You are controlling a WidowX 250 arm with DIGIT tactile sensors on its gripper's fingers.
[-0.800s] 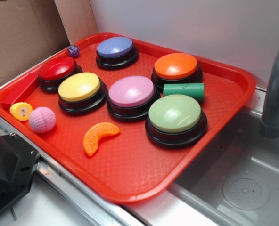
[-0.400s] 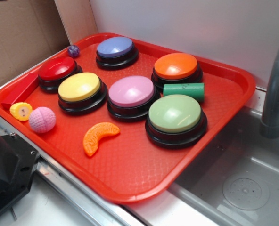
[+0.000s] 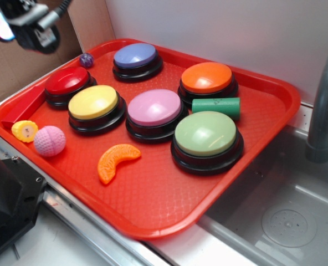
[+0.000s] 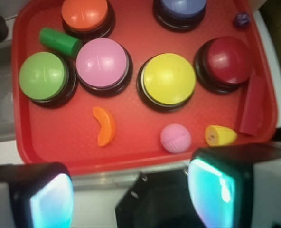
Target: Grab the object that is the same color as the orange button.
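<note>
Wrist view: claw (image 4: 126, 190) released, high above the tray's (image 4: 24, 137) near edge. Orange slice (image 4: 105, 126) lies on the tray in front of the pink button (image 4: 102, 62). Approach step; next, descend onto slice.

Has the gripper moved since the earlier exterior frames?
Yes. The gripper, absent from the earlier exterior frames, now shows at upper left, up and left of the red button.

- Your red tray (image 3: 275, 94) sits beside the sink (image 3: 286, 216).
- On it you have six buttons: the orange button (image 3: 206, 77), purple, red, yellow, pink, green.
- Loose on the tray floor: orange citrus slice (image 3: 115, 161), pink ball (image 3: 49, 141), yellow corn toy (image 3: 24, 131), green cylinder (image 3: 216, 106), small purple ball (image 3: 86, 60).
</note>
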